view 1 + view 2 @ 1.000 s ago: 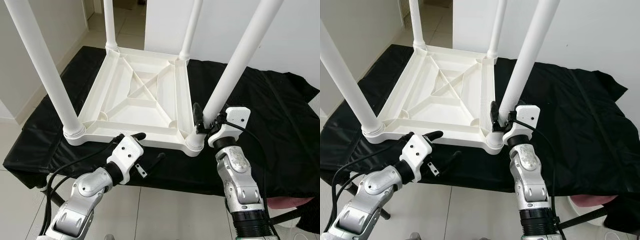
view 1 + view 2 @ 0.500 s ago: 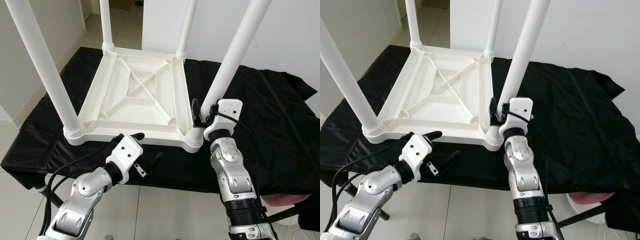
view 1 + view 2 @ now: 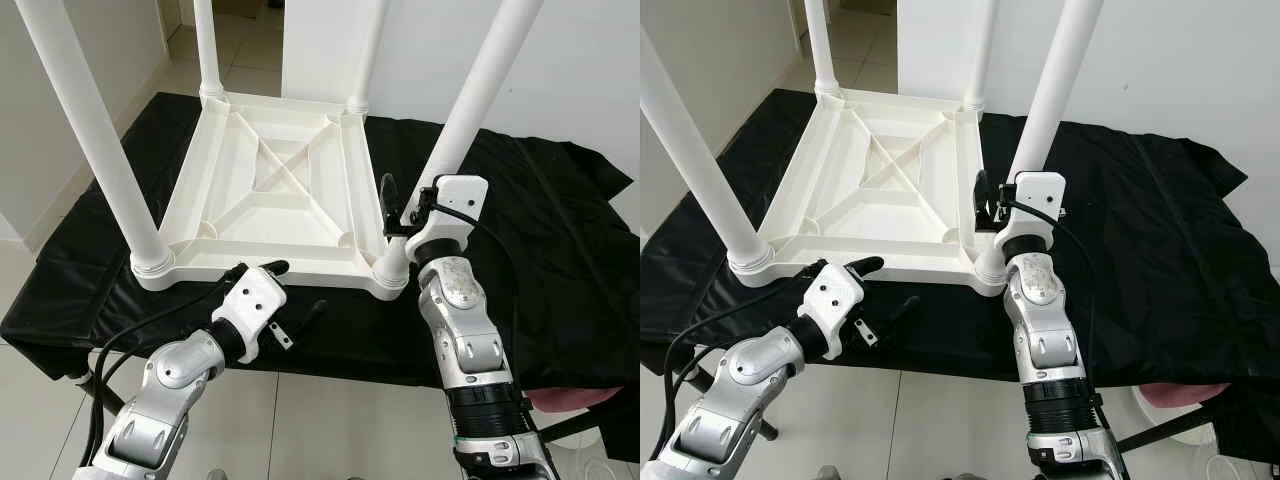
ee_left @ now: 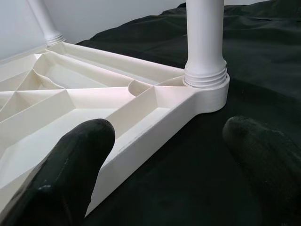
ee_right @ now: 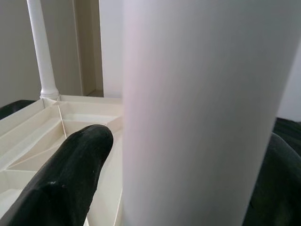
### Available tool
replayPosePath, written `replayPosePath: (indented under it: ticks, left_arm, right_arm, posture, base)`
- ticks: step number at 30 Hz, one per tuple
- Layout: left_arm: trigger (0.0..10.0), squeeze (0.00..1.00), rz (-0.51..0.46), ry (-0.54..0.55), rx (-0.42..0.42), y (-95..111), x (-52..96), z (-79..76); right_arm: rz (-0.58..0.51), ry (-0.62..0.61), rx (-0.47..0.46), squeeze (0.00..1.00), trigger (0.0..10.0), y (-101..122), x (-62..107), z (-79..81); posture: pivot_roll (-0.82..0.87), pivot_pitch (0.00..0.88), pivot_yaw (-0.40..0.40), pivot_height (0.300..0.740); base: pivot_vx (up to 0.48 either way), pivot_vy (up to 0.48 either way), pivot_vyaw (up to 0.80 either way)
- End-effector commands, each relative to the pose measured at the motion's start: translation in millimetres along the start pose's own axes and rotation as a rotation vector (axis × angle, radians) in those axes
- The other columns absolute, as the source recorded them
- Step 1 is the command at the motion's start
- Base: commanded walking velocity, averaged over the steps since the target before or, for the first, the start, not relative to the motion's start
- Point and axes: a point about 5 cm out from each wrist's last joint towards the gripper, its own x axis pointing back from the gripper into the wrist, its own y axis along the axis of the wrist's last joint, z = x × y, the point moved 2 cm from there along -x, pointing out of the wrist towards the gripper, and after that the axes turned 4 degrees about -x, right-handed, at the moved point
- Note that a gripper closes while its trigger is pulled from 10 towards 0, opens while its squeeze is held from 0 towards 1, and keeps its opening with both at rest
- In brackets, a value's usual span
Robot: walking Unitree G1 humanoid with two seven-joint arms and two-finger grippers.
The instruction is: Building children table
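Table (image 3: 270, 190) upturned, leg tops cropped | right pincer (image 3: 402, 218) around near leg (image 3: 470, 110), contact unclear | left pincer (image 3: 297, 290) open, empty

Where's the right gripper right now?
In the left eye view, the right gripper is at the near right table leg, just above its corner socket, with its fingers on either side of the leg.

White plastic children's table (image 3: 280, 190): upside down on black cloth, ribbed underside w/ X-bracing up. 4 round white legs (image 3: 100, 140) screwed upright at corners: 1, 5, 7, 11 o'clock.
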Motion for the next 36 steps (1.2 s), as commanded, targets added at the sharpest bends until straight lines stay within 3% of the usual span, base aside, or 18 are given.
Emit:
replayPosePath:
  ticks: [1,9,18,31,32,33,35,36]
  left_arm:
    - [10.0,0.00,0.013,0.041,-0.003,-1,0.8,2.6]
    - [10.0,0.00,0.010,0.041,0.001,-1,0.2,2.1]
    - [10.0,0.00,0.001,0.042,0.003,2,-0.9,2.1]
    - [10.0,0.00,-0.026,0.012,0.044,7,-5.6,-9.6]
    - [10.0,0.00,-0.031,0.011,0.044,8,-6.3,-10.0]
    - [10.0,0.00,-0.035,0.013,0.045,9,-7.3,-9.3]
    - [10.0,0.00,-0.037,0.015,0.045,9,-7.8,-8.7]
    - [10.0,0.00,-0.039,0.018,0.045,10,-8.3,-7.8]
  right_arm:
    - [0.063,-0.024,-0.039,0.00,10.0,-12,3.2,-6.5]
    - [0.186,-0.066,-0.109,0.00,10.0,-38,8.7,-15.7]
    - [0.182,-0.035,-0.152,0.00,10.0,-35,6.2,-8.9]
    - [0.178,0.007,-0.112,0.00,10.0,-35,0.9,-10.3]
    - [0.175,0.007,-0.108,0.00,9.6,-35,0.2,-10.9]
    - [0.171,0.009,-0.092,0.00,0.0,-34,-0.5,-11.6]
    - [0.169,0.009,-0.083,0.00,0.0,-34,-0.9,-12.1]
    - [0.168,0.014,-0.061,0.00,10.0,-34,-1.6,-12.1]
  posture:
    - [0.05,0.052,-0.079,0.740]
    - [0.05,0.055,-0.083,0.740]
    - [0.05,0.057,-0.084,0.740]
    - [0.06,0.046,-0.090,0.740]
    - [0.06,0.046,-0.090,0.740]
    - [0.06,0.041,-0.092,0.740]
    - [0.06,0.041,-0.092,0.740]
    - [0.05,0.037,-0.093,0.740]
  base:
    - [0.000,0.000,0.00]
    - [0.000,0.000,0.00]
    - [0.000,0.000,0.00]
    - [0.000,0.000,0.00]
    - [0.000,0.000,0.00]
    - [0.000,0.000,0.00]
    - [0.000,0.000,0.00]
    - [0.000,0.000,0.00]
